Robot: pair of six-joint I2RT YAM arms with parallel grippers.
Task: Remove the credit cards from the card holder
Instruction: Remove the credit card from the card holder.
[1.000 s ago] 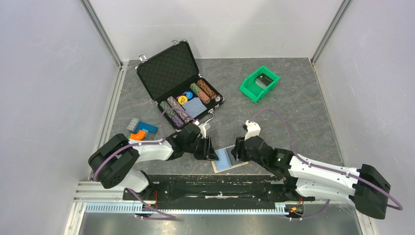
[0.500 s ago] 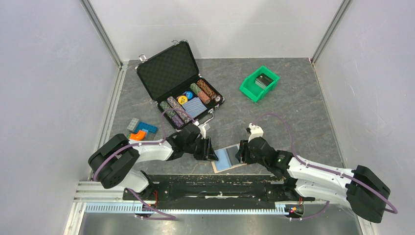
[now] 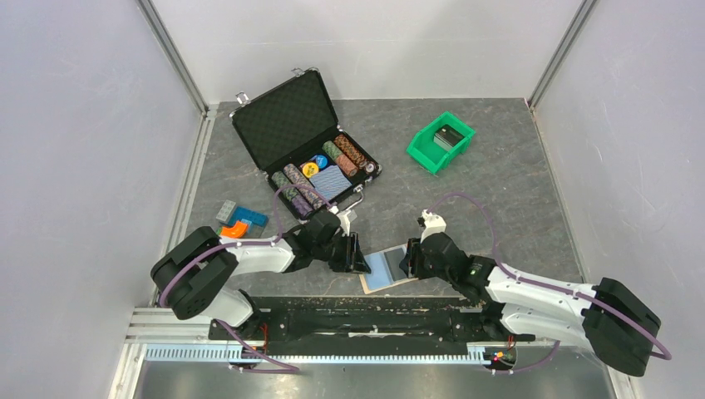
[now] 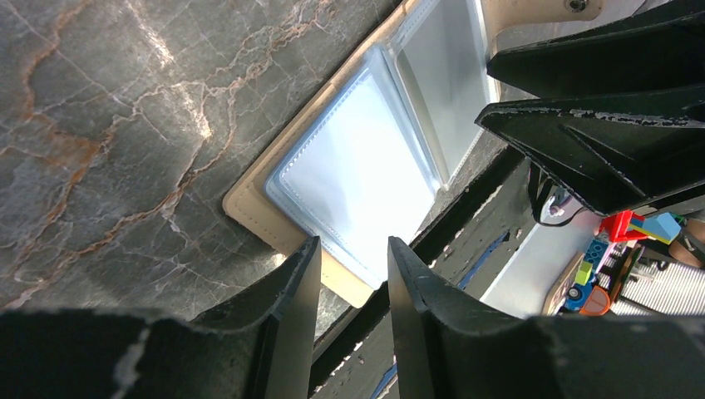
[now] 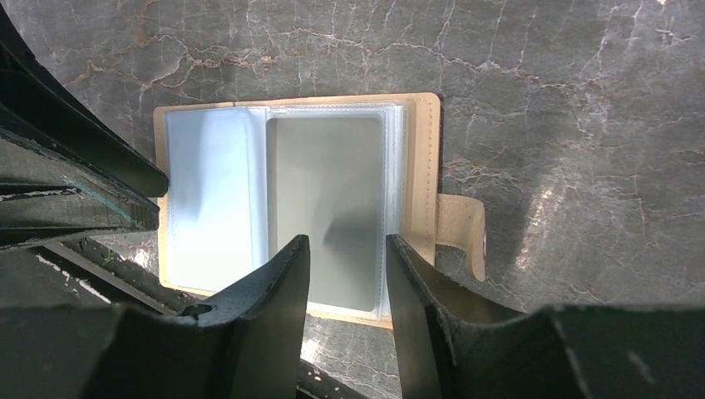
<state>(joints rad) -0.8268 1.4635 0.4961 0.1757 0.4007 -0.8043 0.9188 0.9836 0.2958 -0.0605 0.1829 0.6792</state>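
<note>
The tan card holder [image 3: 389, 271] lies open flat near the table's front edge, its side tab [image 5: 462, 226] pointing right. A grey credit card [image 5: 326, 187] sits in the clear sleeve of its right half, and the left half [image 5: 208, 195] shows pale blue-white. My left gripper [image 3: 361, 261] is open low at the holder's left edge, with the holder's near corner [image 4: 249, 212] just past its fingertips. My right gripper [image 5: 345, 246] hangs open over the grey card's near edge with nothing between its fingers. The left gripper [image 4: 351, 248] holds nothing either.
An open black case [image 3: 287, 125] with poker chips stands at the back left. A green bin [image 3: 426, 150] holding a dark pack sits at the back right. Coloured toy blocks [image 3: 237, 223] lie at the left. The black front rail [image 3: 357, 306] runs just below the holder.
My right arm has shifted slightly over the holder's right half and its jaws have narrowed a little. The left arm and the holder have not moved.
</note>
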